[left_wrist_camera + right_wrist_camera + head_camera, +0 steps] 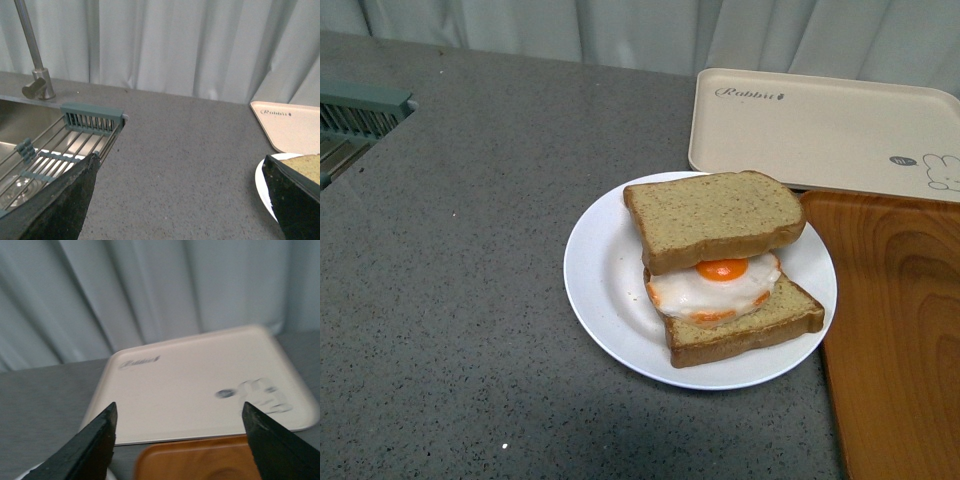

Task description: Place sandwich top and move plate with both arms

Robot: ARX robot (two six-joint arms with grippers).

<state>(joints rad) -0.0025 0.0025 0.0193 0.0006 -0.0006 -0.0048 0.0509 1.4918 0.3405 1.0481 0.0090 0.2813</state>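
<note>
Half done: top slice [715, 218] sits on the egg [723, 270]. Plate [605, 275] not yet moved, rests on table [450, 300]. Left hand [180, 160] and right hand [178, 406] spread apart, empty.

Script word "Rabbit" [750, 94] in dark print at one corner of the beige tray [820, 130], small dark oval badge [903, 160] toward the opposite corner beside a line-drawn rabbit [942, 172], its pale lettering too small to read

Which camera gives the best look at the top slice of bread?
The front view: the sandwich top shows whole, lying on the fried egg. The left wrist view catches only a corner of it. The right wrist view misses it.
</note>
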